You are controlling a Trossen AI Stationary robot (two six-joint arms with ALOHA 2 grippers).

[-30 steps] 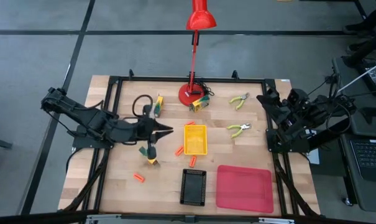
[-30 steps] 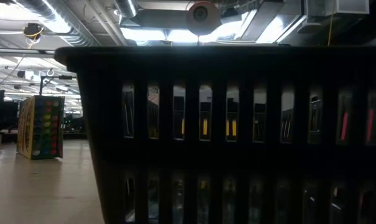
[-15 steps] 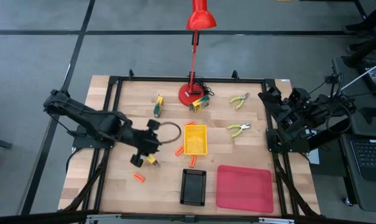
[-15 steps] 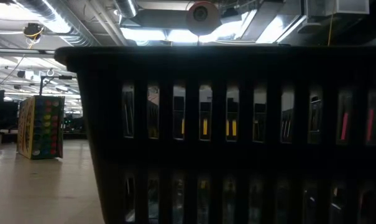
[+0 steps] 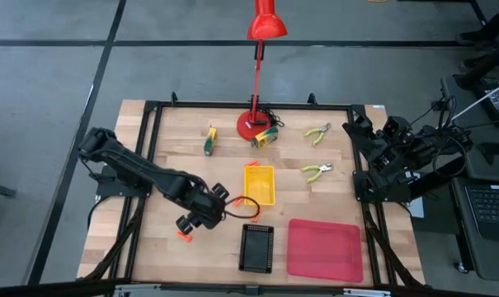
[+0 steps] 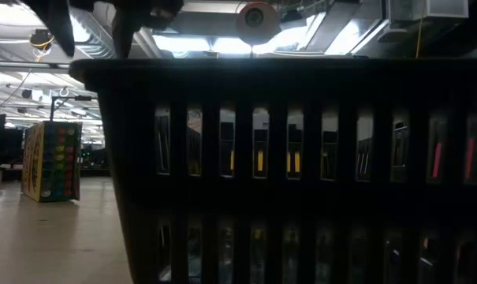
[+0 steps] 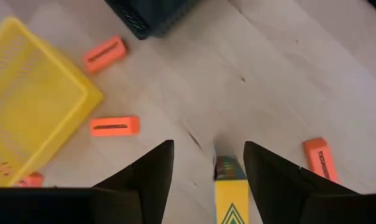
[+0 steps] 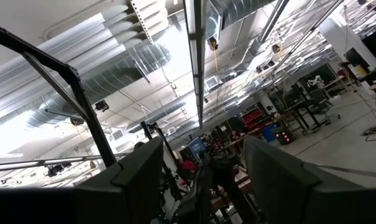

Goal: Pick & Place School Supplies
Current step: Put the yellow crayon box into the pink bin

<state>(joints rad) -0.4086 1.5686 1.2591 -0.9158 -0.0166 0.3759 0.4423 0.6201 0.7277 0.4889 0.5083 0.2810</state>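
Dark fingers of the left gripper (image 5: 201,213) are over the wood table (image 5: 162,181), left of the black tray (image 5: 256,247). The yellow tray (image 5: 259,185) and red tray (image 5: 325,249) lie nearby; their contents cannot be told. The right gripper (image 5: 354,130) waits at the table's right edge, spread.

Low view: the black tray wall fills the frame.

Left wrist view: fingers (image 7: 147,174) are spread, a yellow-green printed box (image 7: 230,190) between them, contact unclear. Orange sticks (image 7: 115,126) lie around it.
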